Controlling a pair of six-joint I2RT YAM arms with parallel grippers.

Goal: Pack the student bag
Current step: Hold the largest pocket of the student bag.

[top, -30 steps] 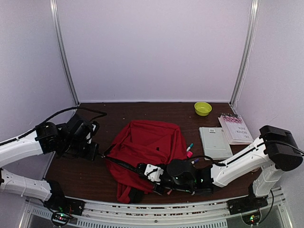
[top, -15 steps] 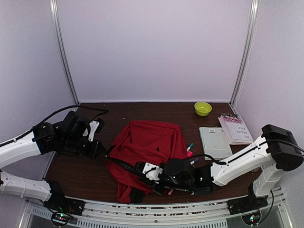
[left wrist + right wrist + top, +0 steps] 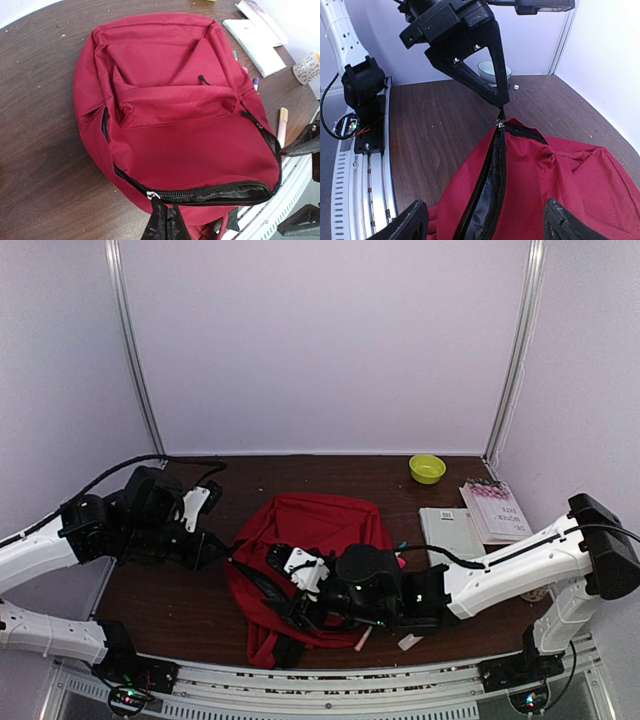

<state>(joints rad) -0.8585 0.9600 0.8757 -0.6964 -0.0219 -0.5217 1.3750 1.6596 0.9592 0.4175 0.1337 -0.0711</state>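
One student bag, left end effector pinching its zipper pull; right end effector spread just above

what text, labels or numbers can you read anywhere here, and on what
None of it can be read.
Cover print on the pink book: too blurred to read.
The white label on the grey notebook: too small to read.
The student bag: no print or logo shows.

The top external view looks down from high at 6 o'clock toward 12 o'clock, over the whole tabletop. The left wrist view faces between 1 and 2 o'clock, the right wrist view 9 o'clock, both close on the shared student bag.
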